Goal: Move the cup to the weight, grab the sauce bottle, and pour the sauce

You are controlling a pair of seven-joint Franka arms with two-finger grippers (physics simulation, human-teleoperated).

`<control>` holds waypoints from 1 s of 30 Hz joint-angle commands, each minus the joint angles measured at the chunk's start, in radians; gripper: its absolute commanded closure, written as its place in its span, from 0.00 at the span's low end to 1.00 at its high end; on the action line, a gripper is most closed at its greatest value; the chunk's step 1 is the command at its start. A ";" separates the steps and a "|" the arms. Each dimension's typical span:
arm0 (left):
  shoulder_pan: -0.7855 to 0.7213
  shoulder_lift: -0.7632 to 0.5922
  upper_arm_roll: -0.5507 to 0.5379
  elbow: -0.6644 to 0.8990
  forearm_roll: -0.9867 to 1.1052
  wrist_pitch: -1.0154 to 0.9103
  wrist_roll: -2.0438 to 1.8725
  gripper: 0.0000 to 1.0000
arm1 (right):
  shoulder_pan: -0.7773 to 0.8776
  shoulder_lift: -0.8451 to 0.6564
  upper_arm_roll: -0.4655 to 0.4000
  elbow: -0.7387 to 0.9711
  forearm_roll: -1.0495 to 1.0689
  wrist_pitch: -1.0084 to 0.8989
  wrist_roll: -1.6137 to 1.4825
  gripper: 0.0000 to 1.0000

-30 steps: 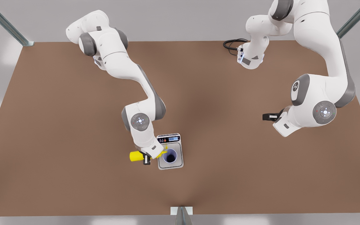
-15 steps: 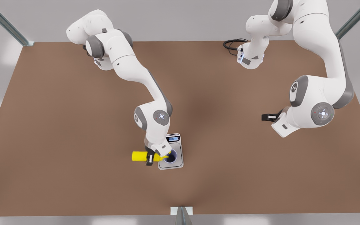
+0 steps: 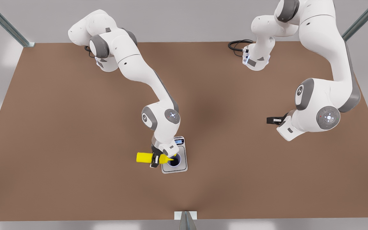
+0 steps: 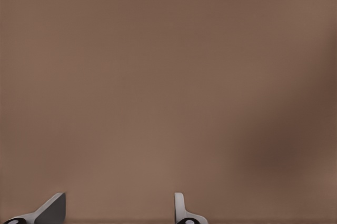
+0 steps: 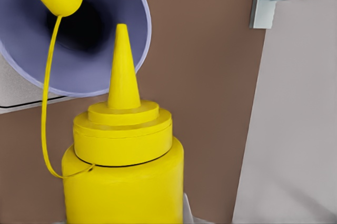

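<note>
Front view had the right gripper [image 3: 155, 158] clamped on the sauce bottle [image 3: 145, 157], tipped flatter than a second earlier, nozzle now over the cup [image 3: 174, 160] on the weight [image 3: 182, 150] near the table's [image 3: 59, 127] front edge, so pouring looked underway. Left gripper [image 3: 271, 120] waited open.

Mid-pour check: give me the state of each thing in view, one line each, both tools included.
Yellow squeeze sauce bottle: tipped sideways, nozzle over the cup, cap hanging by its tether.
Lavender tumbler cup: upright on the scale.
Silver-grey digital kitchen scale: display lit.
Right tool: shut on the bottle.
Left tool: open, empty, waiting over bare table.
</note>
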 commanded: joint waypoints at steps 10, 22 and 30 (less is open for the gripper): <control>0.001 -0.001 0.000 0.000 0.000 0.001 -0.001 0.00 | 0.017 0.022 0.001 -0.006 -0.107 0.011 -0.008 0.46; 0.000 0.002 0.000 0.000 0.000 -0.001 -0.002 0.00 | 0.012 0.020 0.004 -0.004 -0.107 0.014 -0.009 0.46; 0.000 0.004 0.000 0.000 0.002 0.001 -0.002 0.00 | -0.132 -0.047 0.013 -0.006 0.348 -0.038 -0.274 0.46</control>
